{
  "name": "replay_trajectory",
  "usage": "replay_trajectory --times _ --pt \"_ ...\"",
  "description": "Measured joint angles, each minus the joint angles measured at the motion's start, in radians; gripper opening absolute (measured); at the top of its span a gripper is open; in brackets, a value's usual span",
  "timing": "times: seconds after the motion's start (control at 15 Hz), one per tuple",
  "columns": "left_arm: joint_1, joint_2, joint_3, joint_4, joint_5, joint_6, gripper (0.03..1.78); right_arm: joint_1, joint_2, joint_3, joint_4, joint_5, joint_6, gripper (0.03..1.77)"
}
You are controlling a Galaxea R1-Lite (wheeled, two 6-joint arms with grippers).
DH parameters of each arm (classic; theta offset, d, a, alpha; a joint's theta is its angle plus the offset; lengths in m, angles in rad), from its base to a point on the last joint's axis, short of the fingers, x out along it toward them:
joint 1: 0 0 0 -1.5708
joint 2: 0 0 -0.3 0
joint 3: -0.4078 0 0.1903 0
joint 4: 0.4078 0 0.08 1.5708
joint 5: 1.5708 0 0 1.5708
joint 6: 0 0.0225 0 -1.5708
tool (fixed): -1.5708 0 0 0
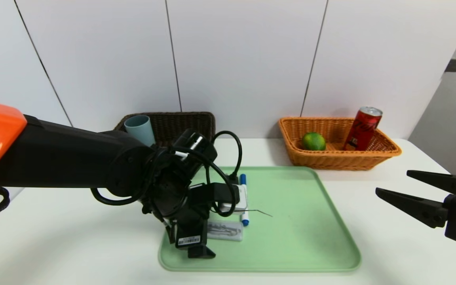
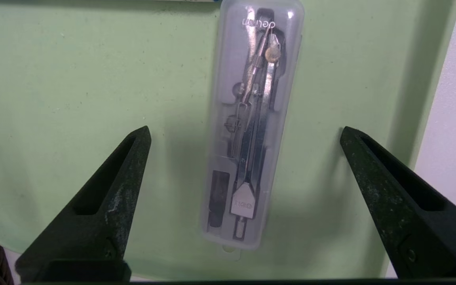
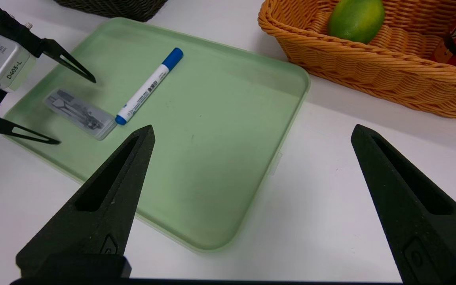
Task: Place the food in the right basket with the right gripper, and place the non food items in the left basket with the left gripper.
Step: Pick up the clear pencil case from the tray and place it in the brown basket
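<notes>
Step in hand, as judged: the left gripper [image 2: 244,130] is set to take the flat grey case [image 2: 251,126] from the green tray [image 1: 311,221]. Its jaws stand wide and hold nothing, one finger either side of the case, which lies flat and lengthwise between them in the left wrist view.

To do it well, the jaws should descend squarely so that each finger meets a long edge of the case near its middle. The case is thin, smooth and translucent; it is likely to slip or tip if caught by one corner. The fingertips must reach the tray surface without pressing into it. The white marker [image 1: 244,200] lies just beside the case, at about 1 o'clock from it in the head view, and should be kept clear of the closing fingers.

The right gripper [image 1: 398,186] is parked over the table [image 1: 390,245] at 3 o'clock of the tray, jaws wide and empty.

Containers:
- Left basket [image 1: 188,122], dark brown, at 11 o'clock of the tray: holds the blue-grey cup [image 1: 139,128], upright at its left end.
- Right basket [image 1: 331,158], orange, at 1 o'clock: holds the lime [image 1: 314,141] and the red soda can [image 1: 362,128], the can leaning on the far wall.
- Tray: holds only case and marker.
</notes>
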Motion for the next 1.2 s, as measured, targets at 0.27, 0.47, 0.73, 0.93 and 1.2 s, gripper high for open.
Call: replay_trajectory --times 0.27,0.47,0.73,0.93,1.2 --pt "-0.001 0.021 -0.002 0.035 -0.001 -0.031 1.69 0.0 0.001 0.003 0.0 0.001 0.005 1.71" --pt "0.0 0.039 -0.012 0.04 -0.024 -0.064 1.69 0.001 0.0 0.006 0.0 0.0 0.008 1.71" --pt "0.003 0.07 -0.028 0.045 -0.109 -0.114 1.69 0.001 0.0 0.011 0.0 0.001 0.01 1.71" --pt "0.009 0.087 -0.037 0.044 -0.134 -0.154 1.69 0.001 0.0 0.012 0.0 0.001 0.01 1.71" --pt "0.026 0.1 -0.039 0.041 -0.139 -0.15 1.69 0.003 0.001 0.022 0.0 0.001 0.009 1.71"
